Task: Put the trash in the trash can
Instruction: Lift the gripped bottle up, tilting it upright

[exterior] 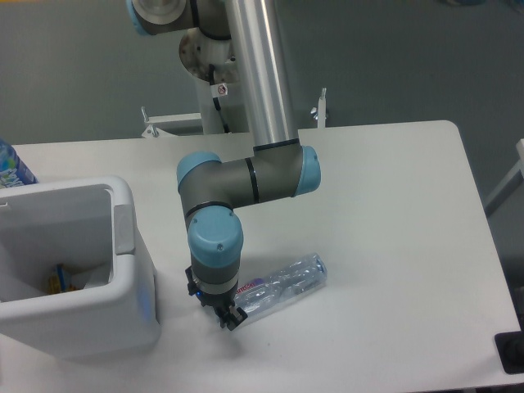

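A crushed clear plastic bottle [286, 281] with a pink-purple label lies on the white table, right of the trash can. My gripper [230, 316] points down over the bottle's labelled left end, its dark fingers on either side of that end and closed against it. The wrist hides only part of the fingers. The trash can [124, 221], a boxy white bin with a thick rim, stands at the left edge. Inside it a white crumpled wrapper [92, 277] and a yellowish scrap show.
A blue-patterned bottle [11, 169] peeks in at the far left behind the bin. The arm's thick column [262, 74] rises from the back of the table. A dark object [512, 352] sits past the table's right front corner.
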Controlling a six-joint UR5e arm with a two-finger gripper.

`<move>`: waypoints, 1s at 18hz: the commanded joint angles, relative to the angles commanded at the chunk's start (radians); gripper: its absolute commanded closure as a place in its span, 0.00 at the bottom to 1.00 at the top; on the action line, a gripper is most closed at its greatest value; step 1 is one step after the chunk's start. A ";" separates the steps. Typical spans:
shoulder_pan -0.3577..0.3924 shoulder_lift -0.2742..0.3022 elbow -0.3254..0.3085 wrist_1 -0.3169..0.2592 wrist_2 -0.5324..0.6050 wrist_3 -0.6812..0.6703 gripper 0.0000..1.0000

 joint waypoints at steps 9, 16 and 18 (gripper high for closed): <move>0.009 0.038 0.017 0.002 -0.002 -0.052 0.89; 0.141 0.173 0.081 0.021 -0.009 -0.279 0.90; 0.166 0.178 0.123 0.051 -0.012 -0.426 0.90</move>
